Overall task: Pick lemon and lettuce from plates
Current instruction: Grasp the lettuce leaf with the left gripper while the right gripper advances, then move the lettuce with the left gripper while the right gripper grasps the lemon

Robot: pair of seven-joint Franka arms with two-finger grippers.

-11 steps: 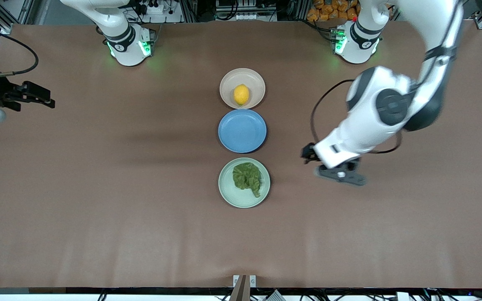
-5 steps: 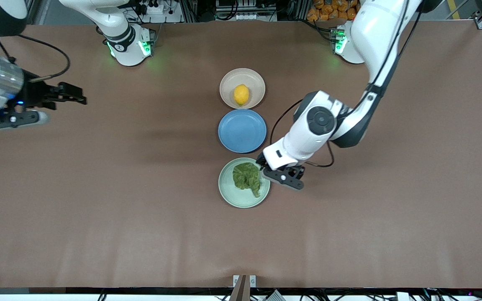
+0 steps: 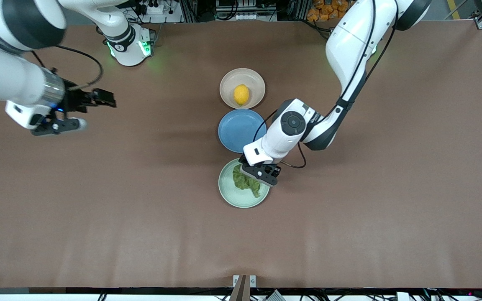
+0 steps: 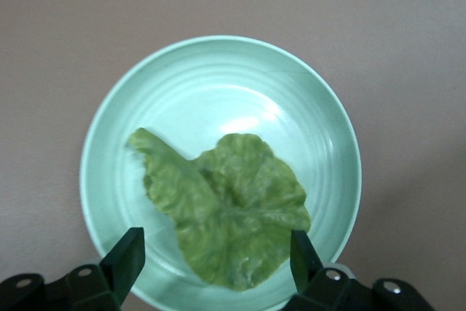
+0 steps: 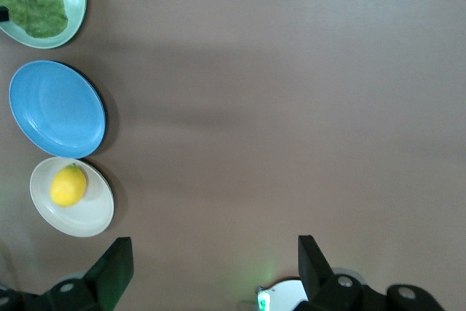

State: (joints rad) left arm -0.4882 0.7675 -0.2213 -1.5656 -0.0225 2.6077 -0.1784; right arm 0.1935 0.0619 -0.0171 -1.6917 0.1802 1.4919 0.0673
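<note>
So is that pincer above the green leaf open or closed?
Open. In the left wrist view the left pincer has its two fingers spread wide over the lettuce, which lies flat on the mint plate, untouched.

White glossy arms w/ dark grey joint caps, black cables looped along forearms, green LEDs lit at both bases, black two-finger left gripper (image 4: pixel 211 264) & right gripper (image 5: pixel 211 271), silver wrist band on right arm.

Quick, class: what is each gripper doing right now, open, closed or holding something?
Left gripper: open, empty, over the lettuce on the green plate.
Right gripper: open, empty, over bare table.
</note>
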